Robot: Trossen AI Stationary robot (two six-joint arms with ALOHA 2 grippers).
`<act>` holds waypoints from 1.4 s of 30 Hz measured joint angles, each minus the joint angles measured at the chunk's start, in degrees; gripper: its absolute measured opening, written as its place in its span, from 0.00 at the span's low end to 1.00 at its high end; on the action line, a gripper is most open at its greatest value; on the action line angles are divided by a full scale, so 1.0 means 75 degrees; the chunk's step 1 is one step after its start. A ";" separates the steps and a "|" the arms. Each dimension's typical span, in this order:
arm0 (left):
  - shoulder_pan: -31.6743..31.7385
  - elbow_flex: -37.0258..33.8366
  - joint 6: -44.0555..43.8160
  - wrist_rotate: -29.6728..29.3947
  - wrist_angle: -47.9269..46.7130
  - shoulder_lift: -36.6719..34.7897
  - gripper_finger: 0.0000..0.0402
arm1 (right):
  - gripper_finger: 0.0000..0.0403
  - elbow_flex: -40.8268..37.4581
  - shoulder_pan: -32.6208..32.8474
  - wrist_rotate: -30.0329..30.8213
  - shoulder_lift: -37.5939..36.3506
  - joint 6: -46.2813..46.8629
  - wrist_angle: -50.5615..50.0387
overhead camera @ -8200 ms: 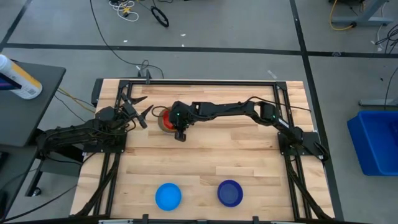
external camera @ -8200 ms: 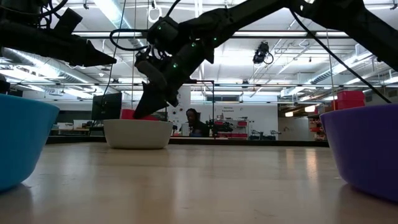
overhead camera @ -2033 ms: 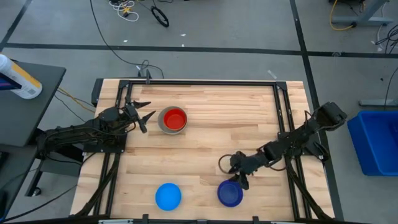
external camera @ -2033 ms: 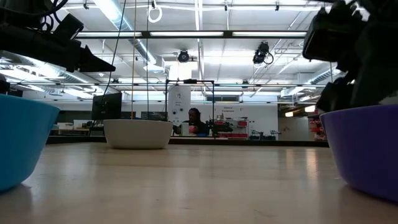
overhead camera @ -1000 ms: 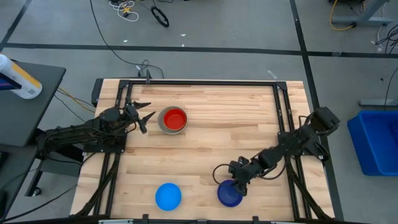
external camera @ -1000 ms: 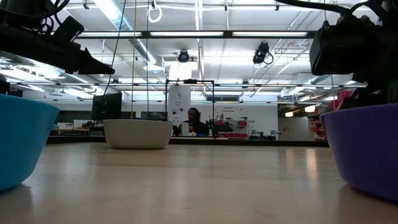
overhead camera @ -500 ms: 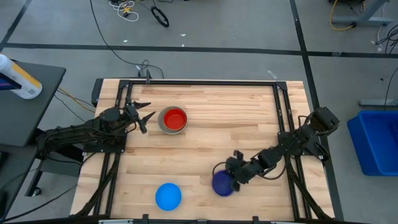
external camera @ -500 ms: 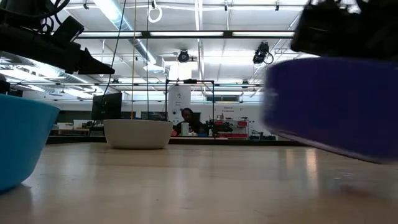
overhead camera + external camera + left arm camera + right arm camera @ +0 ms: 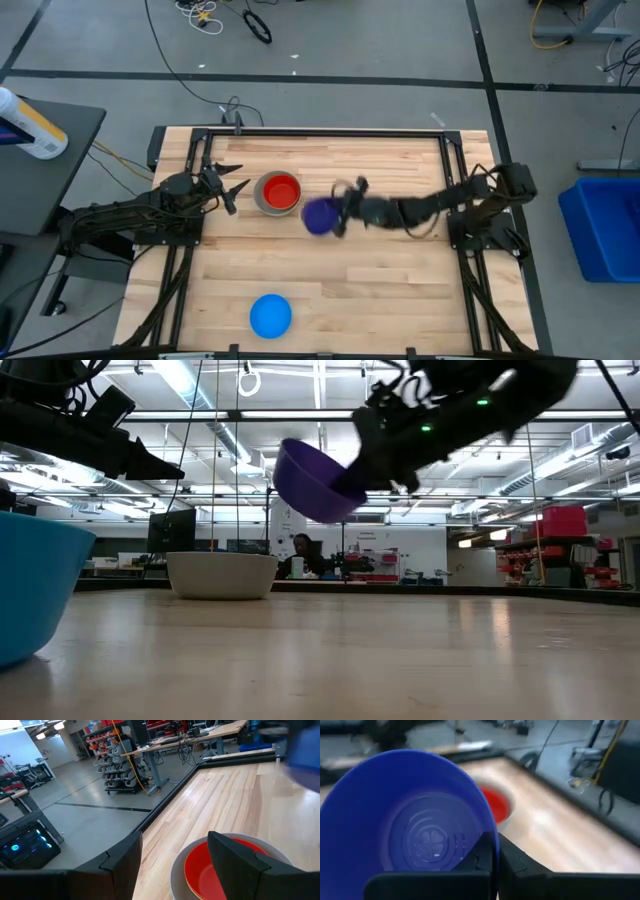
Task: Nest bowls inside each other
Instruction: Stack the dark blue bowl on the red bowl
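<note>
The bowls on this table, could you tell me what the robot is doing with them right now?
The right gripper is shut on the rim of the dark blue bowl, holding it in the air beside the grey bowl that has the red bowl nested in it. The left gripper waits open on the stack's other side. The light blue bowl sits alone near the table's front edge.

In the high view the dark blue bowl point(image 9: 320, 216) and the right gripper point(image 9: 345, 207) holding it are smeared by motion blur. In the low view the light blue bowl point(image 9: 35, 585) is cut off by the left edge. The grey bowl point(image 9: 221, 575) hides the red bowl inside it there.
</note>
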 joint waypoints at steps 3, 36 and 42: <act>0.0000 -0.0003 0.0000 0.0000 0.0000 0.0000 0.58 | 0.00 0.0507 -0.0837 -0.0634 0.0115 -0.0270 0.0114; 0.0000 -0.0003 -0.0085 -0.0586 -0.0061 0.0001 0.58 | 0.00 0.6414 -0.2667 -0.3480 0.4054 -0.0298 -0.4808; 0.0000 -0.0002 -0.0080 -0.0585 -0.0050 0.0000 0.58 | 0.00 0.7101 -0.2669 -0.3956 0.4525 -0.0319 -0.5470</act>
